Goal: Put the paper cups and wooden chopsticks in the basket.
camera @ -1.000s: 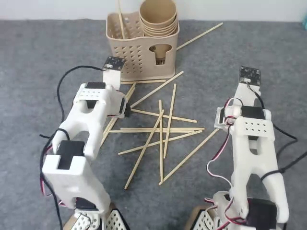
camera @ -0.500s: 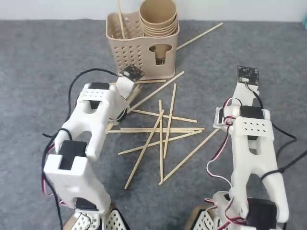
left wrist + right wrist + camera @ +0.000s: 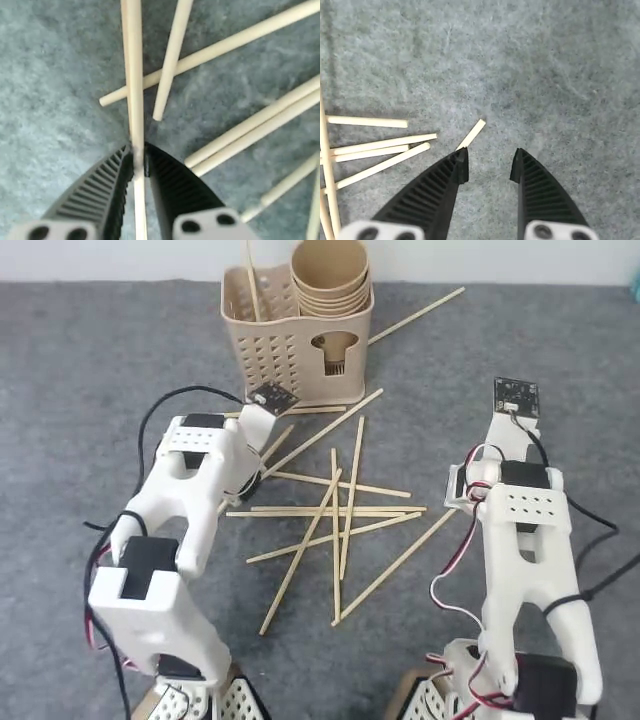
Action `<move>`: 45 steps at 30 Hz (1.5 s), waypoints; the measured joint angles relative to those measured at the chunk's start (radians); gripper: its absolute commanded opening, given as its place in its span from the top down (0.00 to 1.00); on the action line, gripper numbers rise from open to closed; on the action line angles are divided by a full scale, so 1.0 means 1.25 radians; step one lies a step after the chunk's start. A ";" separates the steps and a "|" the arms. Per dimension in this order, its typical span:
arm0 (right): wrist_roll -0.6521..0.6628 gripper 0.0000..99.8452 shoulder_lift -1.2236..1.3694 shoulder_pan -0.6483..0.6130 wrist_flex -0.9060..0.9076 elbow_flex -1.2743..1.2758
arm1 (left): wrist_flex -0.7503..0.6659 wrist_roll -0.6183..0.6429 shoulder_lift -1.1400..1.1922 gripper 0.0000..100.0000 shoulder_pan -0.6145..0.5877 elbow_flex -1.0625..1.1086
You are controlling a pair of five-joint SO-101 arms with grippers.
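Left end effector (image 3: pixel 138 152) was clamped on one chopstick (image 3: pixel 134 55) — gripped for the basket (image 3: pixel 270 355); right end effector (image 3: pixel 488 162) hung apart, idle.

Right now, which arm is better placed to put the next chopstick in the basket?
Left. Its hand is shut on a chopstick close to the basket. The right hand is open over carpet, holding nothing, farther from the basket.
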 measured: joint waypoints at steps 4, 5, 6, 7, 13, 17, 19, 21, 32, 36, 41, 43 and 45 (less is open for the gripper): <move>0.000 0.84 0.000 0.000 0.000 0.000 | 0.107 0.004 0.004 0.99 0.002 -0.066; 0.000 0.84 0.000 0.000 0.000 0.000 | 0.139 0.004 0.004 0.99 0.004 -0.092; 0.000 0.84 0.000 0.000 0.000 0.000 | 0.172 0.004 0.004 0.99 0.004 -0.120; 0.000 0.84 0.000 0.000 0.000 0.000 | 0.205 0.004 0.004 0.99 0.002 -0.151; 0.000 0.84 0.000 0.000 -0.009 0.000 | 0.358 0.005 0.004 0.99 0.001 -0.320; 0.000 0.84 0.000 0.000 -0.014 0.000 | 0.437 0.005 0.004 0.99 0.004 -0.436; 0.000 0.84 0.000 -0.001 -0.014 0.000 | 0.449 0.005 0.004 0.99 0.015 -0.495; 0.000 0.84 0.000 -0.004 -0.014 0.000 | 0.452 0.012 0.004 0.99 0.028 -0.545; 0.020 0.84 0.000 -0.001 -0.050 0.028 | 0.345 0.162 -0.228 0.99 0.140 -0.744; 0.020 0.84 0.000 -0.002 -0.050 0.028 | 0.166 0.291 -0.254 0.99 0.128 -0.762; 0.020 0.84 0.000 -0.002 -0.050 0.028 | -0.131 0.446 -0.254 0.99 0.090 -0.730; 0.020 0.84 0.000 -0.002 -0.050 0.028 | -0.261 0.485 -0.239 0.99 0.083 -0.697; 0.020 0.84 0.000 -0.002 -0.050 0.028 | -0.385 0.517 -0.214 0.99 0.077 -0.658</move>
